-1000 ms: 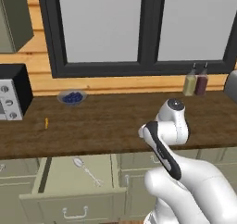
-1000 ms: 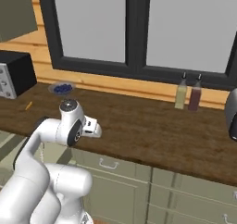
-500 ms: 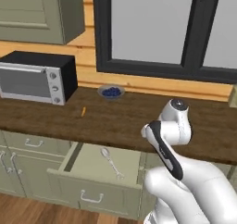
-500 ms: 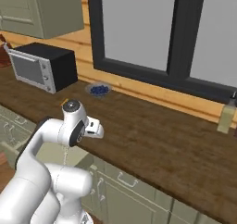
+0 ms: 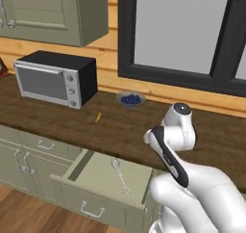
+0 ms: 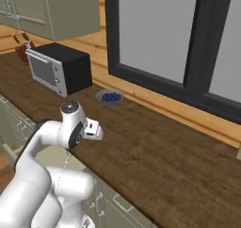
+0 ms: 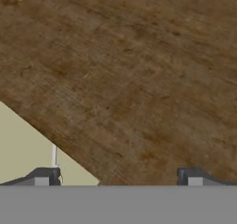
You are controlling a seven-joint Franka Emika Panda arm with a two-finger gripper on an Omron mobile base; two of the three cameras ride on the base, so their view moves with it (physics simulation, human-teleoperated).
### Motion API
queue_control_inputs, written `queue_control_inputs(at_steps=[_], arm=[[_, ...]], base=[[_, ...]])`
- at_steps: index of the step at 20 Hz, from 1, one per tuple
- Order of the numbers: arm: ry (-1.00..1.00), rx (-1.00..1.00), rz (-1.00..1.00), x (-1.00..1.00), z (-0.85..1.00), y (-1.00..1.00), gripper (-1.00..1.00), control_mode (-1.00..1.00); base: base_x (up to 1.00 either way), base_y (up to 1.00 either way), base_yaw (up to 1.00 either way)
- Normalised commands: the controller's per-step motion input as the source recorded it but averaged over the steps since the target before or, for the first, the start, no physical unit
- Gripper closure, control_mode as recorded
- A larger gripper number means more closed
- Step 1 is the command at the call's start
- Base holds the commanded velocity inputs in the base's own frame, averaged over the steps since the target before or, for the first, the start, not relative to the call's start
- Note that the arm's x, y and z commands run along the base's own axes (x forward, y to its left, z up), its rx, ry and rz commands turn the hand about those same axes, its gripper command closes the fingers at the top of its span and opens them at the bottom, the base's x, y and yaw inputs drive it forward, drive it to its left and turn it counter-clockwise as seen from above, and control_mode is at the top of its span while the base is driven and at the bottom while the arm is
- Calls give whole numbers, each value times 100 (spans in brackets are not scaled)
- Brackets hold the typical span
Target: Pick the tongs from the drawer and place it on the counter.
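— Kitchen surface, please: what does it carry?
— Dark wood counter over green cabinets. On it stand a black toaster oven, a small bowl of blueberries by the window wall, and a tiny orange stick between them. A knife block sits beyond the oven.
— Drawer status?
— Pulled open — the drawer juts out below the counter edge, its bar handle on the front.
— Location of the tongs?
— The tongs lie flat on the drawer floor, spoon end toward the counter, untouched.
— Gripper condition?
— The gripper hangs above the counter's front edge, apart from the tongs; fingers spread wide, nothing between them.
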Motion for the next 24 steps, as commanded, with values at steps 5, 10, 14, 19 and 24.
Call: queue_control_inputs(at_steps=[5, 10, 14, 19, 24], arm=[[0, -1, -1, 2, -10, 11, -100, -100], [0, 0, -8, 13, -62, 91, -100, -100], [1, 0, -6, 1, -67, 100, -100, -100], [7, 0, -9, 0, -67, 96, -100, -100], [15, 4, -13, 0, -58, 82, -100, -100]], base=[[0, 0, 0], [0, 0, 0], [0, 0, 0], [0, 0, 0], [0, 0, 0]])
